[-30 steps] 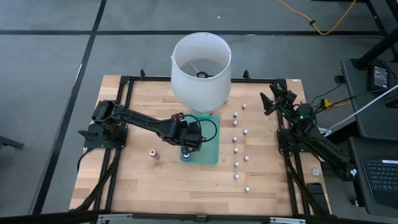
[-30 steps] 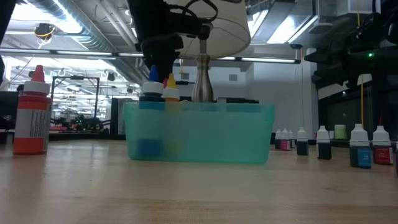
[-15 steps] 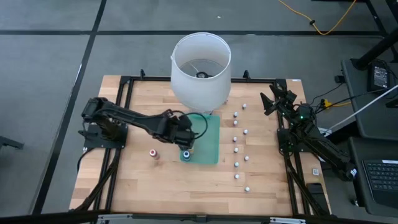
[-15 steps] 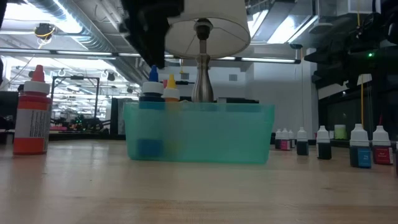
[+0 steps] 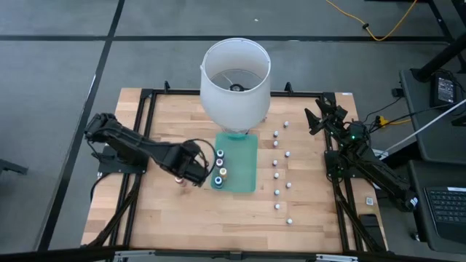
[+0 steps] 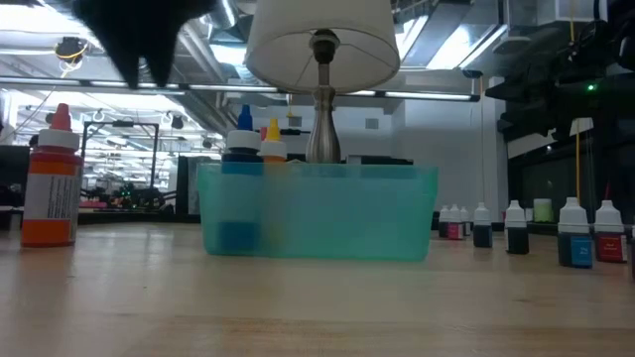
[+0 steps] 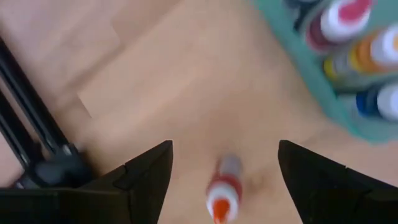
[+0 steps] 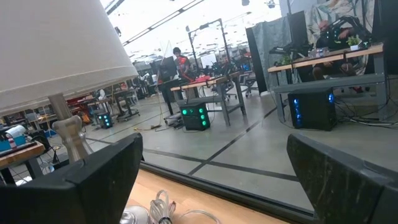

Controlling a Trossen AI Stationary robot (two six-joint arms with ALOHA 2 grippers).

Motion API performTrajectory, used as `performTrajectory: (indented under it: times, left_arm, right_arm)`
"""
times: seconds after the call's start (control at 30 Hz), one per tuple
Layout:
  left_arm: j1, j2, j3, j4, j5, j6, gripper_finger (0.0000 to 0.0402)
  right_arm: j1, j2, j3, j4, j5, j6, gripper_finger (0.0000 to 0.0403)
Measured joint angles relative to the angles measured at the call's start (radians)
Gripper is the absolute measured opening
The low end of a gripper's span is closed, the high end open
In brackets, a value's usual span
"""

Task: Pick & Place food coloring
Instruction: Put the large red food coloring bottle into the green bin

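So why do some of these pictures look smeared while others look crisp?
The left wrist view is blurred throughout: the red-capped bottle and the bottles in the teal tray are soft smudges. In the low view the left arm is a dark smear, while the tray stands sharp. The high view is crisp, with the lampshade bright white.

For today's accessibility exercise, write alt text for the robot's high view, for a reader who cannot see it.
Seen from above, the left gripper hangs open over a red-capped bottle beside a teal tray holding four bottles. A white lamp stands behind the tray, more small bottles dot the wooden table to its right, and the right arm waits at the edge.
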Motion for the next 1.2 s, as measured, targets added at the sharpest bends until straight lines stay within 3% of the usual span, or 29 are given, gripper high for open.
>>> performTrajectory:
  times: [0.23,0.63,1.2]
  left_arm:
    - [-0.074,0.000,-0.078,0.021,0.044,-0.173,0.0279]
    - [-0.119,0.000,-0.220,0.139,0.187,-0.246,0.0280]
    - [-0.123,0.000,-0.281,0.221,0.122,-0.090,0.0262]
  right_arm:
    - [0.000,0.000,0.000,0.000,0.000,0.000,0.0399]
    - [0.000,0.000,0.000,0.000,0.000,0.000,0.0399]
    - [0.000,0.000,0.000,-0.001,0.000,0.000,0.0399]
